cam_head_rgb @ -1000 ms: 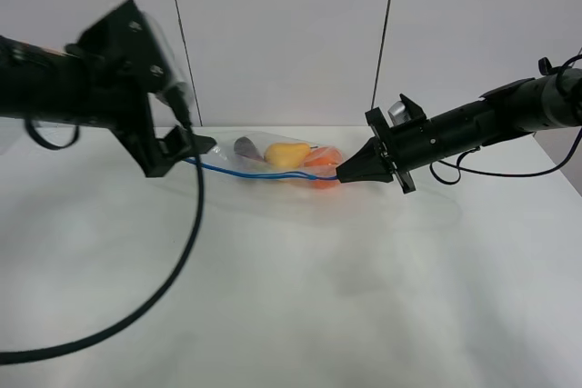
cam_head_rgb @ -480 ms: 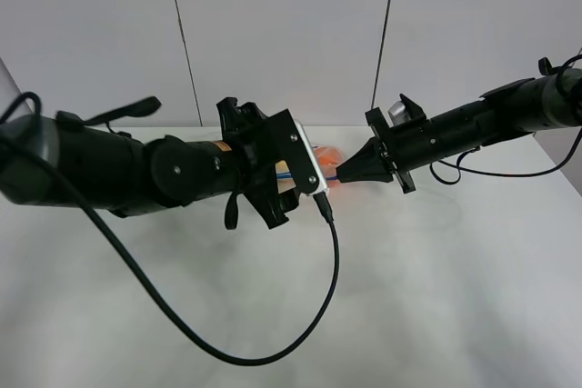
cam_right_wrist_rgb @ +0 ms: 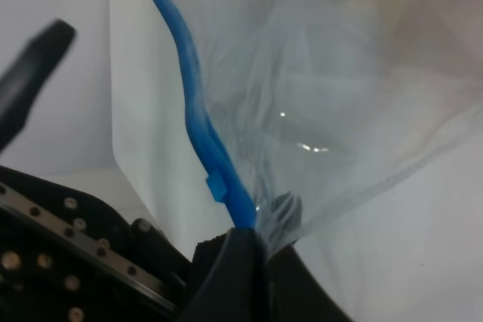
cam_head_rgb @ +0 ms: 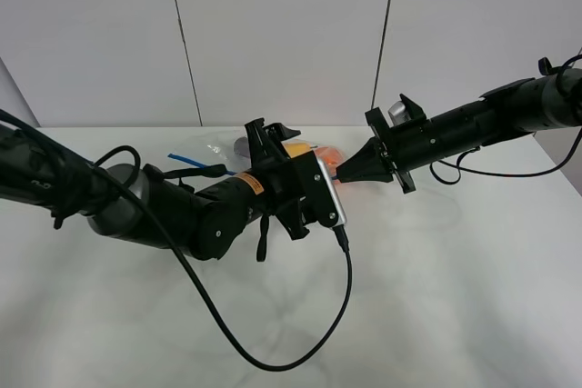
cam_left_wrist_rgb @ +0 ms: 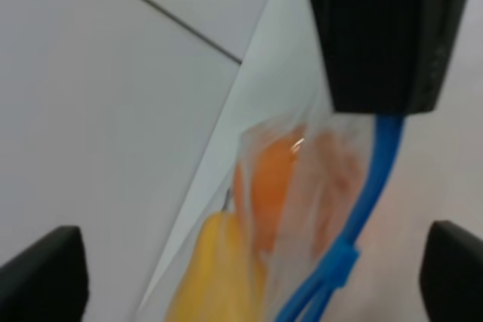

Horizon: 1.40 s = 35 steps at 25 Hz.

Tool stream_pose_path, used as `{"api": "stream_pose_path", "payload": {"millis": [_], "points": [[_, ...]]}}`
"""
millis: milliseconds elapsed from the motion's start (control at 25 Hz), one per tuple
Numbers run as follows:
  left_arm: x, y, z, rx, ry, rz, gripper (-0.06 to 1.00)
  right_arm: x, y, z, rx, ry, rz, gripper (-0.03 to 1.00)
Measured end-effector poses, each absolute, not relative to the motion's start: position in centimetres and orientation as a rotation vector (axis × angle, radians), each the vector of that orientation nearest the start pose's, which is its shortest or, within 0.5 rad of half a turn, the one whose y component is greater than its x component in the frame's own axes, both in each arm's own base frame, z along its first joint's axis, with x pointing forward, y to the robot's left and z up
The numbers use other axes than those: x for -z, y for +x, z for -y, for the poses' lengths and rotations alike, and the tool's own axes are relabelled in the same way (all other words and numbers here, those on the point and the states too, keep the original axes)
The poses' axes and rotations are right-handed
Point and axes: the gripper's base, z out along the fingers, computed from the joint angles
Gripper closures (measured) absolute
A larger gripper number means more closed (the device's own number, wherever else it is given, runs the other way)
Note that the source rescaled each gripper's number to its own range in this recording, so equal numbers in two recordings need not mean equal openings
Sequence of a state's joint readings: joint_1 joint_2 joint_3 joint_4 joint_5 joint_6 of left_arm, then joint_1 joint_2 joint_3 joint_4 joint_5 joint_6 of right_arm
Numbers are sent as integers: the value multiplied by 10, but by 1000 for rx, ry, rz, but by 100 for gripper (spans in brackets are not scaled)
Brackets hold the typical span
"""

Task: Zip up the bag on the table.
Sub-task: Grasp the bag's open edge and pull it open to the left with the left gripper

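Right end effector (cam_right_wrist_rgb: 245,243) clamped on the bag (cam_right_wrist_rgb: 324,88) corner; left end effector (cam_left_wrist_rgb: 249,271) wide open, gripping nothing.
Bag is at the rear middle of the worktop (cam_head_rgb: 436,297), mostly hidden behind the left arm (cam_head_rgb: 182,211) in the high view. Right's closed tips pinch the end of the blue zip strip (cam_right_wrist_rgb: 198,111). Left fingers (cam_left_wrist_rgb: 41,273) are spread either side of the strip, near the orange fruit (cam_left_wrist_rgb: 264,186) and yellow fruit (cam_left_wrist_rgb: 215,277).

High wide view; wrist cameras hug the bag (cam_right_wrist_rgb: 324,81).
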<state>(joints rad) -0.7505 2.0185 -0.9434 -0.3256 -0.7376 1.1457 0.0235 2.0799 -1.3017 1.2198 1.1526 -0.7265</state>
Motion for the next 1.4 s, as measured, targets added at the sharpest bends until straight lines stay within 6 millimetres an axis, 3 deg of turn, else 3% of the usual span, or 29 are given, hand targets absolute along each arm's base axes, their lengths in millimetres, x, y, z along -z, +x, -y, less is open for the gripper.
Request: {"api": "stream_pose_path", "payload": {"millis": [280, 440, 800, 1040, 1400], "points": [[-137, 304, 260, -293, 1284, -1330, 46, -162, 387, -87, -1496, -44, -2619, 97], [-137, 304, 261, -293, 1286, -1327, 62, -162, 387, -87, -1499, -38, -2619, 97], [-137, 303, 261, -292, 1296, -1316, 69, -162, 387, -87, -1501, -26, -2620, 97], [-136, 302, 264, -286, 1338, -1277, 92, -163, 387, -87, -1501, -26, -2620, 97], [-135, 303, 263, -292, 1347, -1271, 94, -163, 388, -87, -1497, -29, -2620, 97]]}}
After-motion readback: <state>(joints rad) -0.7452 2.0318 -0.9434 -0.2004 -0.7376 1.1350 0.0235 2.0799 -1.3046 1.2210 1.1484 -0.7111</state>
